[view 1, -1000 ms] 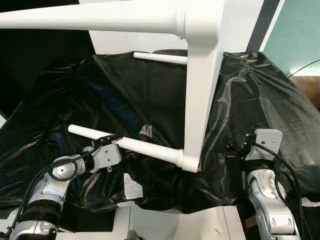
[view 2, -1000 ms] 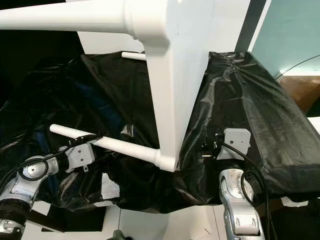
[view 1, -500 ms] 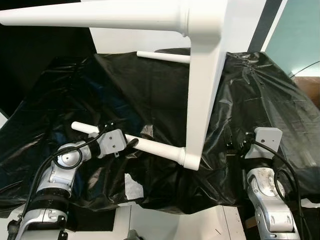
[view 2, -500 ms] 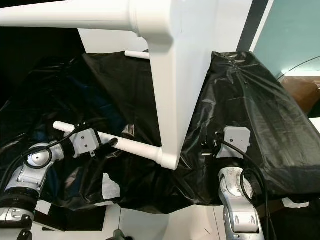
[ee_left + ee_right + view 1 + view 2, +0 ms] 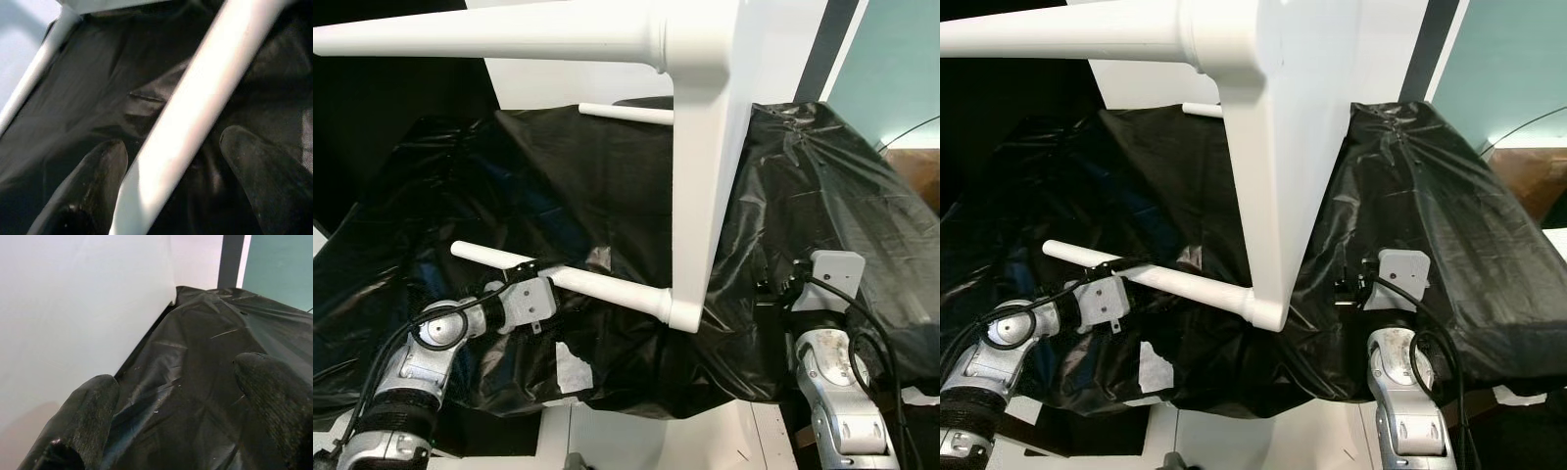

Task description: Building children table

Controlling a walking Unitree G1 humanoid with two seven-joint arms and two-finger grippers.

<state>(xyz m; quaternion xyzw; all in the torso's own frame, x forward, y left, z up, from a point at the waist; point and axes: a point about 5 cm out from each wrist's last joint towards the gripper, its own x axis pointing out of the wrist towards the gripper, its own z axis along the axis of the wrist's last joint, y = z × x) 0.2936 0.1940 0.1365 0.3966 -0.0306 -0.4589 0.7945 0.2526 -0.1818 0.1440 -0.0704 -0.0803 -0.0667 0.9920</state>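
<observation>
Two arms are at work on a small white table [image 5: 705, 147] that stands tipped on its side upon a black plastic sheet [image 5: 587, 176], its flat top facing right and its legs pointing left. One leg [image 5: 489, 37] crosses high and close overhead, another leg [image 5: 625, 113] shows at the far side, and the near lower leg [image 5: 597, 285] runs left from the bottom corner. At that near leg sits the left gripper [image 5: 168, 191], fingers spread with the leg between them, not yet pinching it. On the right, the right gripper [image 5: 178, 426] waits low beside the tabletop's flat face, fingers spread with nothing between them, over the sheet. My guess is the leg-fitting step is in hand; next the left fingers need to close on the leg and twist it tight while the right steadies the top.
</observation>
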